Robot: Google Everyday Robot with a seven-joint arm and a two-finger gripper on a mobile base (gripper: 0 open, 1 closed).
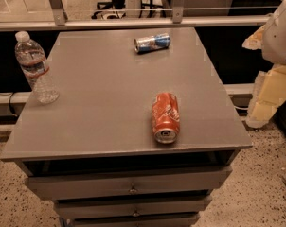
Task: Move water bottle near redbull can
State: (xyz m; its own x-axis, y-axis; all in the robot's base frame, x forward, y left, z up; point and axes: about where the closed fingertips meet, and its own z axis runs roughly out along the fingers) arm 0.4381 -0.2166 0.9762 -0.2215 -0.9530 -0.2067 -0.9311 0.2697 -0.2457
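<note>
The water bottle (35, 66) stands upright at the left edge of the grey cabinet top (110, 103). It is clear and ribbed, with a white cap and a thin label band. The redbull can (152, 42), slim, silver and blue, lies on its side near the far edge, right of centre. The two are far apart. My gripper is in view at the right edge. A white rounded part of my arm (280, 30) shows at the upper right edge, off the cabinet.
A fatter red-orange soda can (165, 117) lies on its side near the front right, its top facing me. Drawers (129, 183) sit below the top. A metal rail (133, 22) runs behind the cabinet. The yellowish blocks (268, 96) at the right are my gripper's finger pads.
</note>
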